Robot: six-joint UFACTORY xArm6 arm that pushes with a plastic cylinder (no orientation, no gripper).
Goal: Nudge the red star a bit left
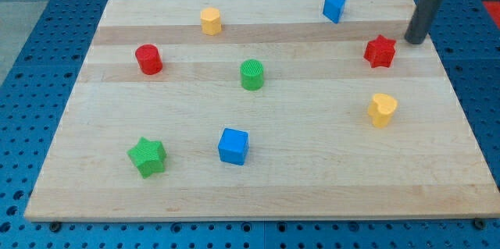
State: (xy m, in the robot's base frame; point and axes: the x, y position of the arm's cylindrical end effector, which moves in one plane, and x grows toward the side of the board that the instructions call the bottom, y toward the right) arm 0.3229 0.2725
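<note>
Tool: you had no clamping part to read as released or clenched, only a straight dark rod with a smooth matte look; my tip point(414, 42) rested on the worktop at the upper right of the frame.
Red star: your task's block, the red star point(380, 51), sat in the upper right of the frame, just left of and slightly below my tip, close but seemingly not touching.
Other shapes: you had a blue block point(334, 8), wedge-like, at the top right; a yellow block point(210, 21), roughly hexagonal, at the top left of centre; a red cylinder point(148, 59) at the left; a green cylinder point(251, 75) near the centre with a ribbed top.
Lower row: a yellow heart point(382, 110) stood at the right, a blue cube point(233, 146) below centre, a green star point(147, 156) at the lower left.
Texture: the blocks looked like matte plastic with fine ridged layers.
Worktop: your worktop point(312, 171) was pale wood in glued strips with visible grain.
Room: the board lay on a blue perforated plate point(31, 46) with rows of holes.
Writing: you could read no labels or brands.
</note>
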